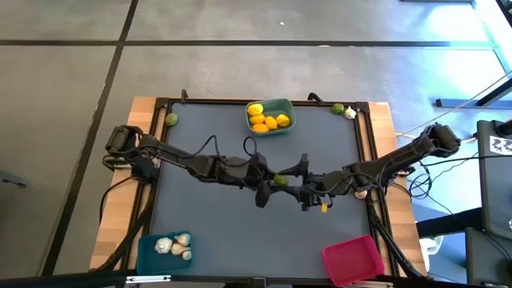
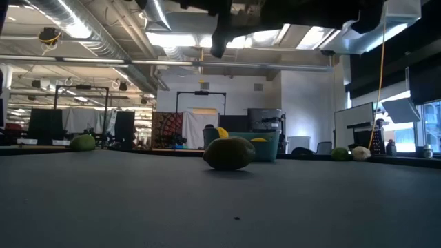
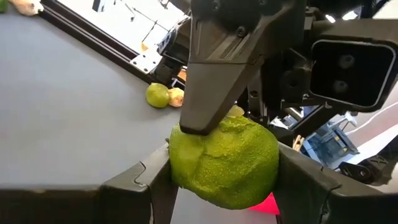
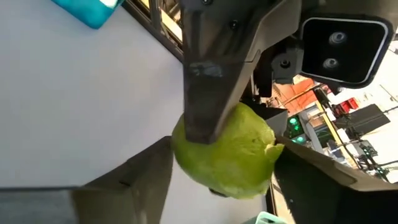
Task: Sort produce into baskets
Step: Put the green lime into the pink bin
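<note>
2 grippers, left gripper (image 1: 270, 181) and right gripper (image 1: 293, 181), both clench 1 lime (image 1: 281, 180) mid-table, well short of the empty pink basket (image 1: 353, 259); lemons (image 1: 265, 120) and some garlic (image 1: 174, 246) look binned; at least 3 other limes and some garlic remain.

text: none legible in any view | labels/brands/numbers: none readable on produce, baskets or counter (image 1: 240, 216) | signs in room beyond: too small and blurred to read
</note>
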Action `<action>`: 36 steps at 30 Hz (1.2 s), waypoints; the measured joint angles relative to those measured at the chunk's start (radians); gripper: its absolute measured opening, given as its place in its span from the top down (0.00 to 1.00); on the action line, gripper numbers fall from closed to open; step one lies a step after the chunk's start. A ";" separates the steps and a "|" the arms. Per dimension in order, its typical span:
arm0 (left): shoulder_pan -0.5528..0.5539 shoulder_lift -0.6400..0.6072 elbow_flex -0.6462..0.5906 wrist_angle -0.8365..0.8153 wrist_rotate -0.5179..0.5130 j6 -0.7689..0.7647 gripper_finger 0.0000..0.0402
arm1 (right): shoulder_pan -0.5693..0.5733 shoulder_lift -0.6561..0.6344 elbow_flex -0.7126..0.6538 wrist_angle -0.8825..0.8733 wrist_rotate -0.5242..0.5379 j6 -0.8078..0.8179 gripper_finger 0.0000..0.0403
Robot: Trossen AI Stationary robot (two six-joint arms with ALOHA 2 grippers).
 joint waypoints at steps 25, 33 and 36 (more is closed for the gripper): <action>0.003 -0.043 0.001 -0.082 0.042 0.039 0.28 | 0.050 -0.020 -0.001 -0.085 -0.031 0.245 0.56; 0.006 -0.055 0.001 -0.213 -0.009 0.096 0.28 | 0.155 -0.094 0.000 -0.291 -0.031 0.502 0.56; 0.013 -0.055 0.001 -0.228 -0.016 0.136 0.28 | 0.198 -0.122 0.000 -0.407 -0.079 0.659 0.56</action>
